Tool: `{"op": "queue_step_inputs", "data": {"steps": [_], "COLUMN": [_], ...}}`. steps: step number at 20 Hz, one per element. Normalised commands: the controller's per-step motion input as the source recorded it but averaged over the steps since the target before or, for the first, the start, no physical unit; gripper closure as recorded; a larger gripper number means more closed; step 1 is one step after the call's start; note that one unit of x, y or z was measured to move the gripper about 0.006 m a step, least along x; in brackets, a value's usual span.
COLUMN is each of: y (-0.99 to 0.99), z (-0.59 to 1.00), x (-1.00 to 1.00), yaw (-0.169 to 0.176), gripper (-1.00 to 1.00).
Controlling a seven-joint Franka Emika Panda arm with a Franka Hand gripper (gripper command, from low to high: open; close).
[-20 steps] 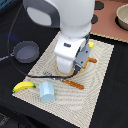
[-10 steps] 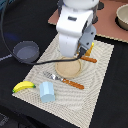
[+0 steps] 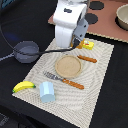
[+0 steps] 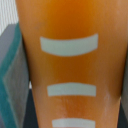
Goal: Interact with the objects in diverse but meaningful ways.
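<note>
Behind the arm [image 3: 67,22], the pincer's state is hidden; bread loaf [image 4: 70,65] fills the wrist view.

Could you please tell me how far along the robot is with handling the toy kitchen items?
Done: a place setting lies on the striped mat, with a tan plate, fork and knife.

In hand: the wrist view is filled by an orange object with pale stripes, seemingly held; the hand itself is hidden behind the arm in the exterior view.

Left: the banana, light blue cup and dark pot sit free.
</note>
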Motion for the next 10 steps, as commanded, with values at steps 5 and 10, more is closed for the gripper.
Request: {"op": "queue_step_inputs", "data": {"steps": [5,10], "y": [0.46,0.48], "z": [-0.37,-0.33], "x": [-1.00,-0.96], "yaw": [0.000,0.000], "gripper": [1.00,1.00]}}
